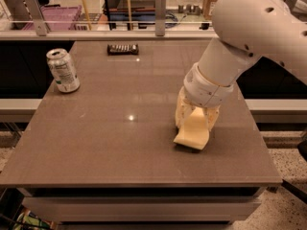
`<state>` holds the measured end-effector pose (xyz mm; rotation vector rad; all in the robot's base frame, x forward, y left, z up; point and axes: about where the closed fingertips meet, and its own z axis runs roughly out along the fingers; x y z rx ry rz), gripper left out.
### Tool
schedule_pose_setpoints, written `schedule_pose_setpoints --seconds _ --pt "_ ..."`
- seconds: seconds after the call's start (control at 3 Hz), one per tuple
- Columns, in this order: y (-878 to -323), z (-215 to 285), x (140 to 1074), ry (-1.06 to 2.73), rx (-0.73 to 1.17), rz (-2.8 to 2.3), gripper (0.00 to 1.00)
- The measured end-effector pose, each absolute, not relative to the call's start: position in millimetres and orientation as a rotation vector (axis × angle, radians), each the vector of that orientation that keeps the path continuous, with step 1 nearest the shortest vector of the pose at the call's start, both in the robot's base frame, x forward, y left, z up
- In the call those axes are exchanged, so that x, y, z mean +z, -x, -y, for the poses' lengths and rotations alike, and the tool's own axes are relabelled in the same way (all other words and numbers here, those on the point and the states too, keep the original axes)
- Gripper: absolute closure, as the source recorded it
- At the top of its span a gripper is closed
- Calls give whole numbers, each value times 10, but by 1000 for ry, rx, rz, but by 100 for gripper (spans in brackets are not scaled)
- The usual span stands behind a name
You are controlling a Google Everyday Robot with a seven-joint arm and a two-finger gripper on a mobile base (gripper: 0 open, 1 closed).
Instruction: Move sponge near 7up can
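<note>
Counter (120, 147): brown top, big bare stretch between the task's two things. That's the long diagonal any carry has to cross, so a slip has plenty of room to happen.

Arm (249, 28): bulky white, comes in over the right edge. Risk: on a sweep toward the far-left corner the wide wrist could clip the can before the sponge gets there.

Gripper (194, 123): low over the right half of the counter, closer to the near edge than the far one. Its cream fingers (179, 110) look clamped on either side of the sponge, i.e. gripping it.

Sponge (192, 137): pale yellow, tilted, top pinched in the gripper, bottom edge at or touching the counter. It's soft foam held only by its top part. If it's dragged rather than lifted, the low edge could catch, and the sponge could twist out or fold.

7up can (63, 71): upright near the left edge, toward the far-left corner, well apart from the sponge. It's light and close to the edge, so a fast or overshooting approach could knock it over or off.

Dark ridged bar (123, 48): flat near the far edge. It could be nudged if the path swings wide.
</note>
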<state>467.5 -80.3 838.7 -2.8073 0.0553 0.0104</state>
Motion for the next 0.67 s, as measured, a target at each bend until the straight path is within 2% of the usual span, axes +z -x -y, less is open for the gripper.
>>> schedule_pose_setpoints --seconds 0.67 --pt "-4969 644 8573 2771 -61 -56 100"
